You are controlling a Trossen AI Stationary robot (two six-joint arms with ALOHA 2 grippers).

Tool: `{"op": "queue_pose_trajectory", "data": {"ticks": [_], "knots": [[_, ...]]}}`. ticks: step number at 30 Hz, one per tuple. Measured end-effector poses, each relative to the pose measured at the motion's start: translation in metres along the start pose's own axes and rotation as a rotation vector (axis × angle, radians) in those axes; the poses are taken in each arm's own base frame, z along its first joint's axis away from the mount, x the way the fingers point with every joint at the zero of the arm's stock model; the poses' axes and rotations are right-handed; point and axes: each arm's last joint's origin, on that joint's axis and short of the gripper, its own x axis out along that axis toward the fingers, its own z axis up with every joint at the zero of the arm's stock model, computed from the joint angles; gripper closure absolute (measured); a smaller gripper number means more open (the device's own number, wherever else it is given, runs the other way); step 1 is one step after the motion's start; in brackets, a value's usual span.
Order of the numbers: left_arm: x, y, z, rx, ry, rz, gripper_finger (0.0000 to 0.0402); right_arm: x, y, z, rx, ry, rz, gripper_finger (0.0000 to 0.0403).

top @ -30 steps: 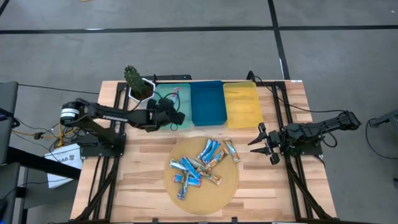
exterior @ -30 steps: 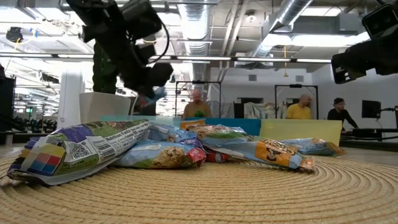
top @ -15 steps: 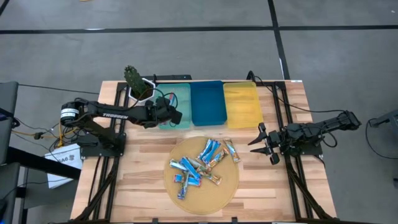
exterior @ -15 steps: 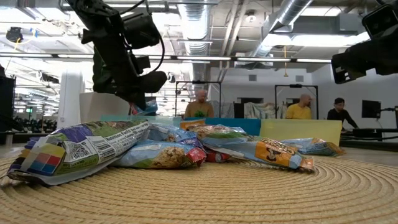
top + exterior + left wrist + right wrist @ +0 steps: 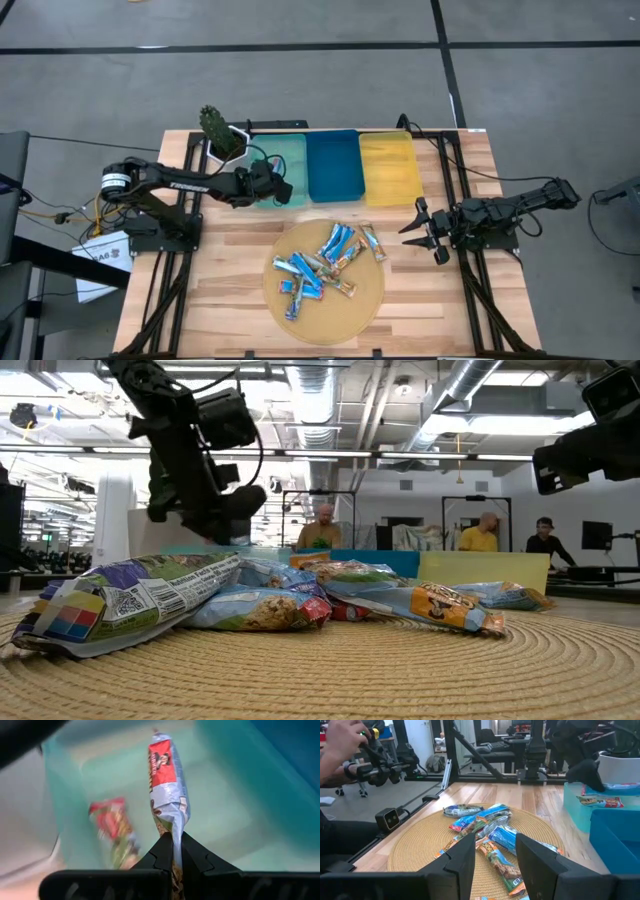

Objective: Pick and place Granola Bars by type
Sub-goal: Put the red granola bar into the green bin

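Left gripper (image 5: pixel 173 851) clenched on a red-and-white granola bar (image 5: pixel 167 780), held over the teal tray (image 5: pixel 291 160), where another red bar (image 5: pixel 114 827) lies. Right gripper (image 5: pixel 425 231), fingers spread, waits beside the round woven mat (image 5: pixel 340 312) carrying the remaining bars (image 5: pixel 322 264).

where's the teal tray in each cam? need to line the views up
High view: teal tray, leftmost of three trays at the table's far edge, left tool at its near rim.
Low view: only a thin teal edge behind the bar pile, below the left arm.
Left wrist view: tray fills the picture, a red bar on its floor.
Right wrist view: tray at right edge.
Shared landmark: blue tray alongside.
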Motion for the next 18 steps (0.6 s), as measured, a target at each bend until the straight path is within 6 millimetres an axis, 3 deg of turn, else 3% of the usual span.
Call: {"op": "queue_pose_trajectory", "data": {"ticks": [9,18], "knots": [[0.013,-0.004,-0.009,0.003,0.030,-0.010,0.0393,0.000,0.000,0.000,0.000,0.000,0.000,0.0269],[0.019,-0.009,-0.010,0.029,0.057,-0.064,0.0360,0.000,0.000,0.000,0.000,-0.001,0.000,0.0269]]}}
